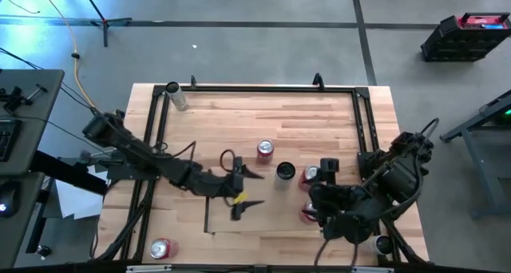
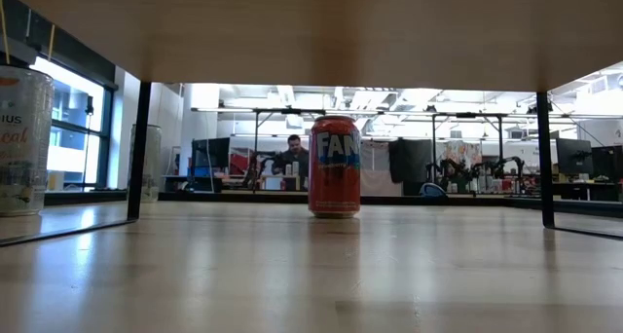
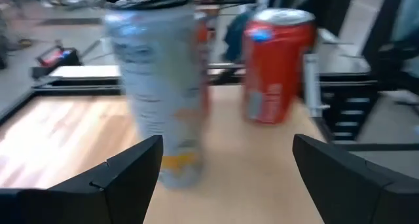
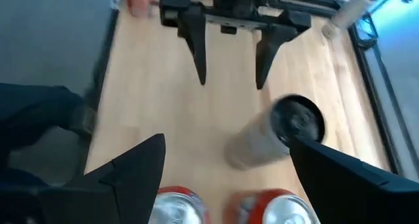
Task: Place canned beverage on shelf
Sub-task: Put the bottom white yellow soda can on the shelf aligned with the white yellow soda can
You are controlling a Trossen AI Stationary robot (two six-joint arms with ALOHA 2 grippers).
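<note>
Left pincer (image 1: 243,187): open, empty, over shelf (image 1: 219,223) near table (image 1: 207,117) front edge. Right pincer (image 4: 226,171): open, empty. Tall silver can (image 1: 285,172): cylindrical, dark-lidded, mid-table. Low view shows red can (image 2: 334,166), lettered.

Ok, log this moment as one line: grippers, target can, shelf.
left gripper: open, facing tall silver can | right gripper: open, empty | shelf: cans along right end

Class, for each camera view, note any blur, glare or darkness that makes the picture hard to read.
Left wrist view: the tall pale can is smeared with blur. Right wrist view: soft throughout. Low view: the windows glare, the foreground is dim. High view: a blue glow in one corner.
</note>
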